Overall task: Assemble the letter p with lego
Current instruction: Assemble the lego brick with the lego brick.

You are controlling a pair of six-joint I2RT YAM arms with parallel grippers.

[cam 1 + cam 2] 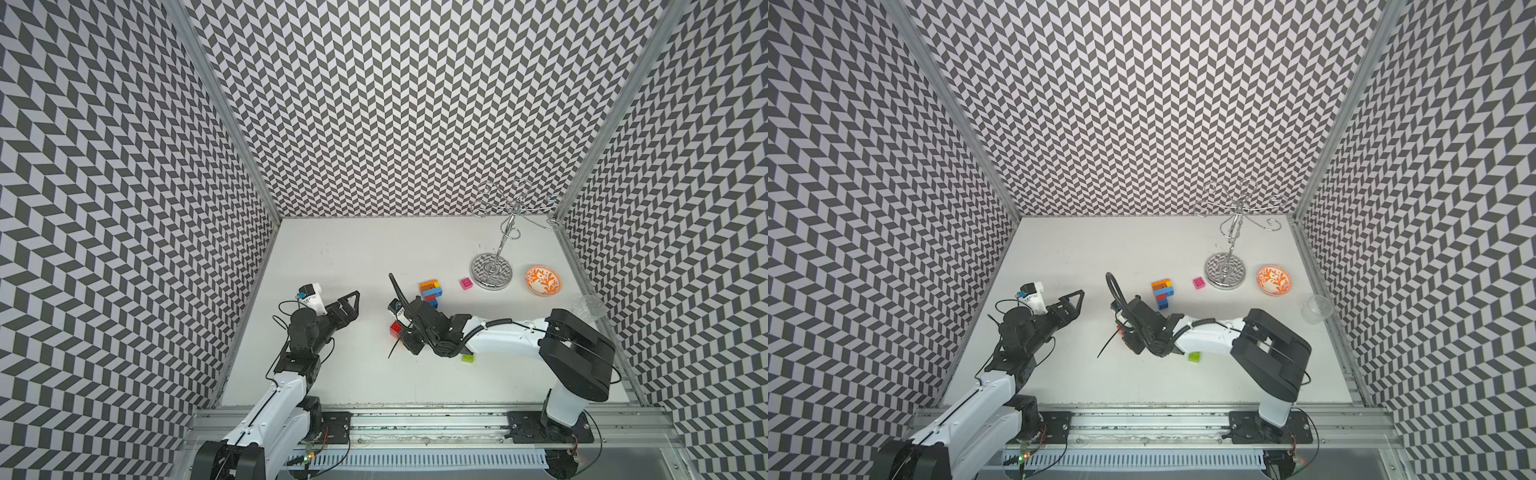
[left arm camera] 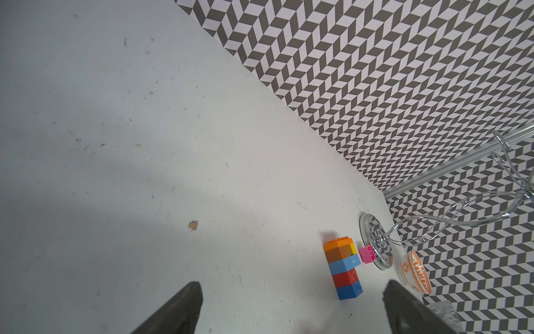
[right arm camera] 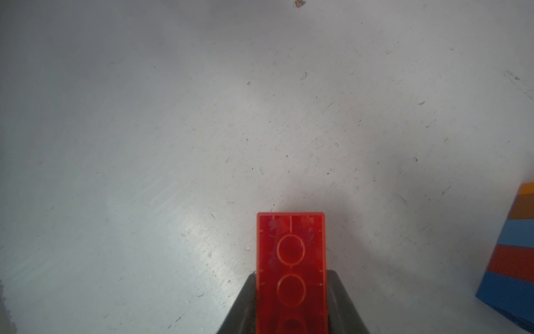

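Note:
A joined lego column (image 1: 430,292) (image 1: 1162,293) stands mid-table, with orange, yellow, brown, light blue, red and blue bricks; it also shows in the left wrist view (image 2: 344,269) and at the edge of the right wrist view (image 3: 511,254). My right gripper (image 1: 398,328) (image 3: 290,279) is shut on a red oblong brick (image 3: 290,260) (image 1: 394,329), held underside up just above the table, in front and to the left of the column. A pink brick (image 1: 466,283) (image 2: 367,255) lies right of the column. A lime brick (image 1: 467,358) (image 1: 1194,356) lies by the right arm. My left gripper (image 1: 351,300) (image 2: 291,286) is open and empty, well to the left.
A chrome hook stand (image 1: 491,272) stands at the back right, with an orange patterned bowl (image 1: 542,281) beside it. A clear plastic cup (image 1: 590,306) sits near the right wall. Patterned walls close in three sides of the table.

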